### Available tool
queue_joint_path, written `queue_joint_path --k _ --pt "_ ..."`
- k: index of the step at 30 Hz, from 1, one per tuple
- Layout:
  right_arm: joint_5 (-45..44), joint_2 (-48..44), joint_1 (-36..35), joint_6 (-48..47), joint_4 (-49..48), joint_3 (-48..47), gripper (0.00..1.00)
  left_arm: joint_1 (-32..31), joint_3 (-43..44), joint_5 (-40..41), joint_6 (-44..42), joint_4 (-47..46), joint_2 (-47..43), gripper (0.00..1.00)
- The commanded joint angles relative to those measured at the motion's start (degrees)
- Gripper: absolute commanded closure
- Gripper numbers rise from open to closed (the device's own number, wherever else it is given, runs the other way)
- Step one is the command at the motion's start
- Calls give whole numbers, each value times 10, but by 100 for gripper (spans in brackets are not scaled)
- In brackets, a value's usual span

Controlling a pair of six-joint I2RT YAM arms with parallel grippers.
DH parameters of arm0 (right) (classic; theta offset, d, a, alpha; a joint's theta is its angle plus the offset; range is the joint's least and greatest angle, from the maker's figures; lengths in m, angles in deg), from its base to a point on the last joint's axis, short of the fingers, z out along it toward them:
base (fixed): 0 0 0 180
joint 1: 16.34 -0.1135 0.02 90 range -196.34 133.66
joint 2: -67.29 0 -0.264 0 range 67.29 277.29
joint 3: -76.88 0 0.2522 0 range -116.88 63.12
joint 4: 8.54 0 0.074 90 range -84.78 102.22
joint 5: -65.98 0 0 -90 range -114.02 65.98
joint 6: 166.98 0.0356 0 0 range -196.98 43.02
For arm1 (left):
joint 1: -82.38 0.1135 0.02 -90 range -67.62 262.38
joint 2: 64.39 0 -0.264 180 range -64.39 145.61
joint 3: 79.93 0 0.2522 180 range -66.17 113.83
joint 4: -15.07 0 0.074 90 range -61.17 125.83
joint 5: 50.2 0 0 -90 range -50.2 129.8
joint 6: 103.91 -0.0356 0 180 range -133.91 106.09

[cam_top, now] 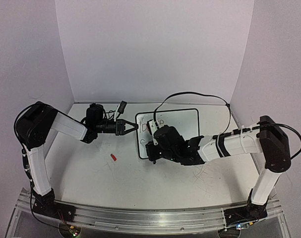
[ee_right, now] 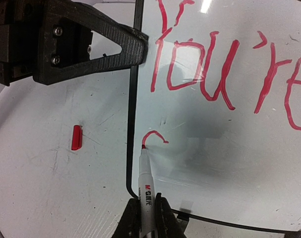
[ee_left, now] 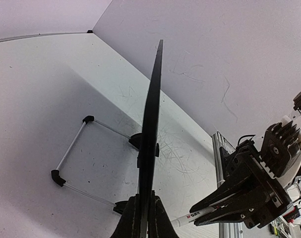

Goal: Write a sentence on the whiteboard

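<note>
The small rectangular whiteboard with a thin black frame stands on the scuffed grey-white worktop, propped on its thin wire stand. It is directly ahead of the right fingers and clamped at its side edge by the left fingers. The sentence in thin red handwritten marker reads "You're" along the upper line, beyond the right fingertips and off to their right. Below it, just past the pen tip, sits a single short red hooked stroke at the start of a second line. The right fingers are closed tight around the white-barrelled red marker pen. The pen points straight out from between them, its tip touching the board just inside the frame's left edge. The left fingers are pinched shut on the black frame, one on each face of the board, which their own camera sees edge-on. The frame's rounded lower corner lies just in front of the right fingers. To the right of the pen tip, the board is plain white beneath the first line. A small red marker cap lies on the worktop left of the right fingers, apart from the board.
</note>
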Motion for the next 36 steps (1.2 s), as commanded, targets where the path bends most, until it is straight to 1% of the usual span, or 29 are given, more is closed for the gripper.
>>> queue_joint_path --k 1,10,36 --pt "-1 3 3 8 10 8 100 -13 18 -10 -4 8 -19 100" --pt "-1 0 5 11 20 11 100 -13 18 -10 -5 9 -18 100" --pt "-45 -31 35 7 16 8 100 -13 22 -8 -9 14 -15 100"
